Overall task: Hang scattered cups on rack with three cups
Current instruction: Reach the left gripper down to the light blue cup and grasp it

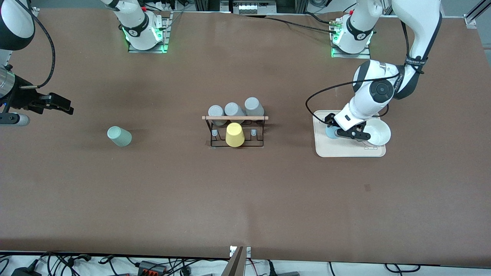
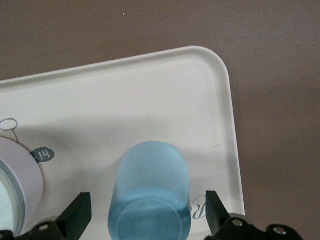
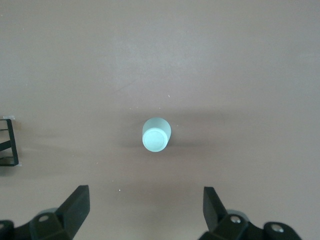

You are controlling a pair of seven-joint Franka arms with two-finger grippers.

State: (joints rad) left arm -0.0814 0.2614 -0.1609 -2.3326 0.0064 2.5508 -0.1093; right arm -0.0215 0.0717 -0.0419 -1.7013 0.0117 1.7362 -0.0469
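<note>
The light blue cup (image 2: 152,192) is on the beige tray (image 1: 345,151), its closed base toward the left wrist camera. My left gripper (image 1: 333,128) is open around it, one finger (image 2: 80,212) on each side, not touching it. The pale mint green cup (image 1: 119,136) stands alone on the table toward the right arm's end, narrow end up. My right gripper (image 1: 63,105) hovers open and empty over the table near that end; its wrist view shows the mint cup (image 3: 156,135) ahead of the fingers. The black wire rack (image 1: 234,118) with a wooden rod stands mid-table.
A yellow cup (image 1: 234,135) hangs on the rack's side nearer the front camera, and three grey cups (image 1: 234,110) on its side nearer the robots' bases. A white bowl (image 1: 378,132) sits on the tray beside the blue cup.
</note>
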